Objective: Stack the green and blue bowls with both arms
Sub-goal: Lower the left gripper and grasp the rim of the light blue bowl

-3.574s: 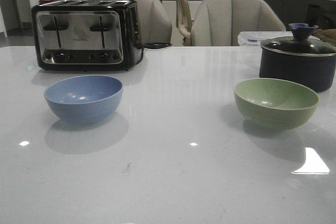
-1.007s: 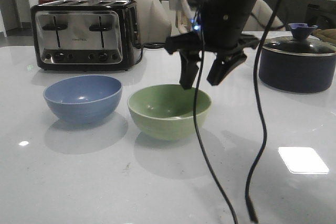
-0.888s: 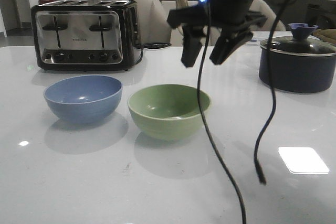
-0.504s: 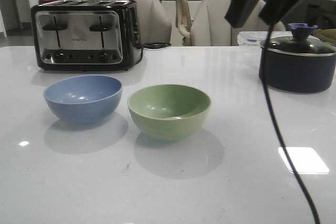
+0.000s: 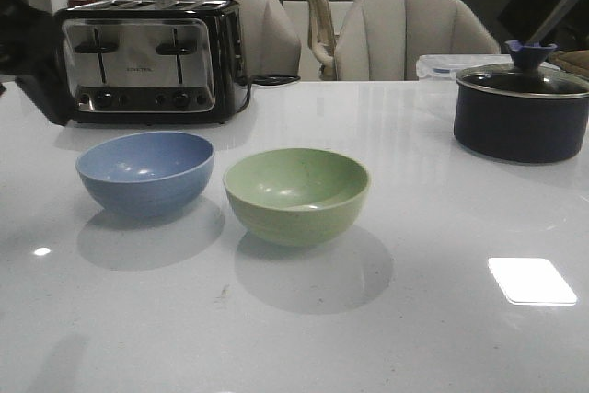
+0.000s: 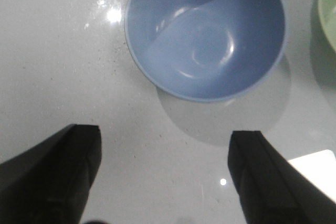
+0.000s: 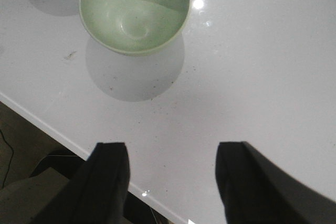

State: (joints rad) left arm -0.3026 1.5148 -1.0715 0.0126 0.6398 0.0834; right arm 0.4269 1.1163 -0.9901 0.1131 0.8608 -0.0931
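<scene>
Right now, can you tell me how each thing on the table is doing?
Blue bowl: upright, empty.
Green bowl: upright, empty, beside the blue one, not stacked.
Pot: lid on.
Toaster: levers up.
Left gripper: open, holding nothing.
Right gripper: open, holding nothing.

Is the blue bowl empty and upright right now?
Empty and upright. The blue bowl shows a bare inside in the left wrist view, and it sits rim-up on the table, apart from the green bowl.

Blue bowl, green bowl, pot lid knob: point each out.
blue bowl (image 6: 206, 34), left wrist view, inner floor.
green bowl (image 5: 296, 192), front view, inner wall.
pot lid knob (image 5: 531, 52), front view, knob middle.
</scene>
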